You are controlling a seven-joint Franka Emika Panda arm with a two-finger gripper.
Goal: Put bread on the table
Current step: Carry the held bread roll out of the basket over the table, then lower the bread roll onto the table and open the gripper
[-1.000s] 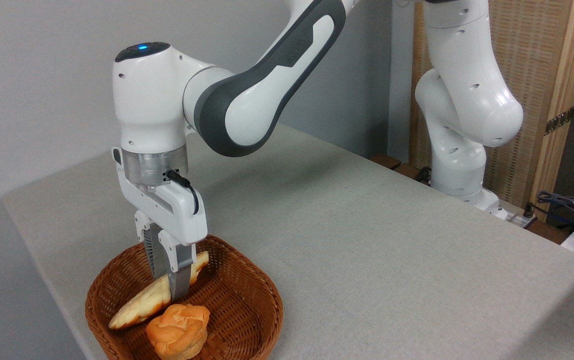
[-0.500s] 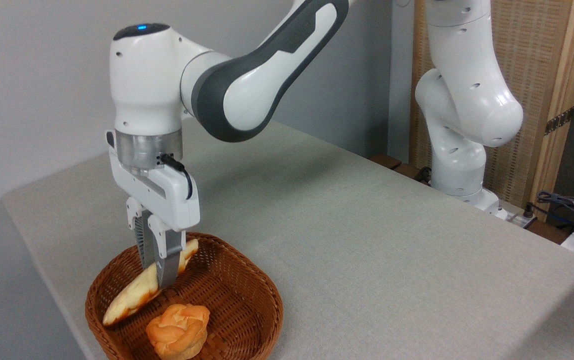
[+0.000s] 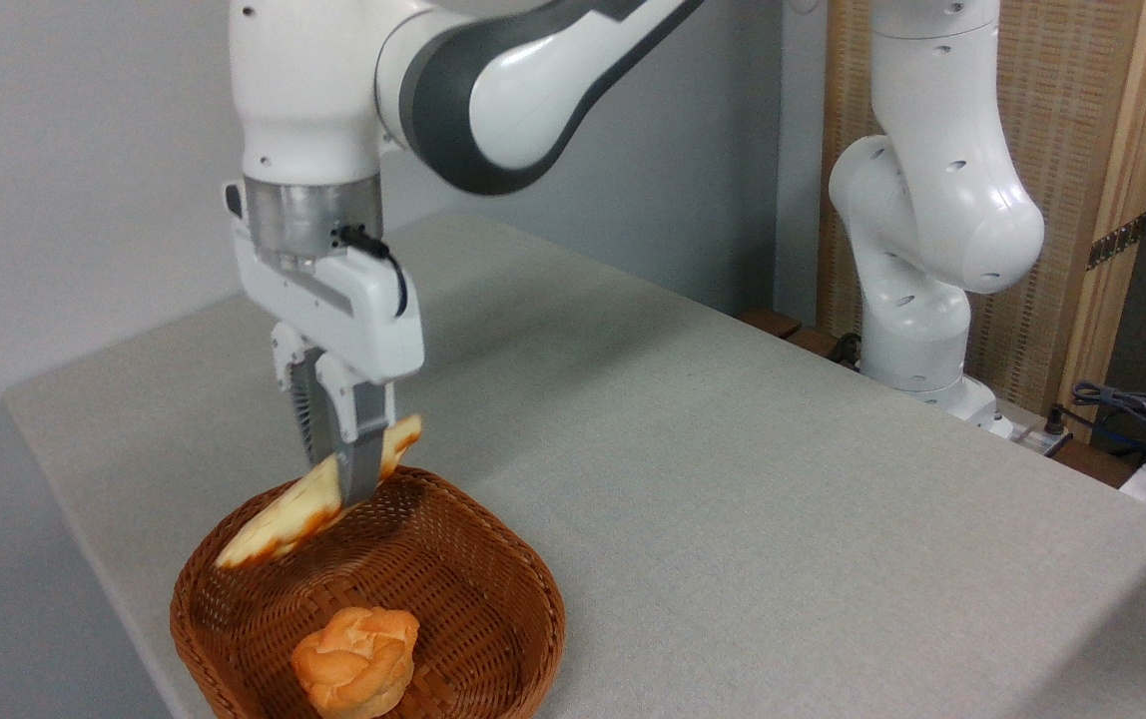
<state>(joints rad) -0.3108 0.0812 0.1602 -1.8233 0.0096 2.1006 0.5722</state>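
Observation:
The bread (image 3: 284,514), a long pale yellow pastry with browned edges, hangs tilted in the air above the back rim of the wicker basket. My gripper (image 3: 343,481) is shut on its middle, fingers pointing straight down. The bread's lower end points to the left, its upper end to the right. The grey-beige table (image 3: 693,479) stretches out to the right of the basket.
A brown woven basket (image 3: 493,639) sits at the table's near left corner, holding a round orange bun (image 3: 355,661). The arm's white base (image 3: 917,330) stands at the table's far right edge. Cables lie at the far right (image 3: 1142,409).
The gripper has risen with the bread, lifting it out of the basket until it hangs above the rim. The bun has stayed in place.

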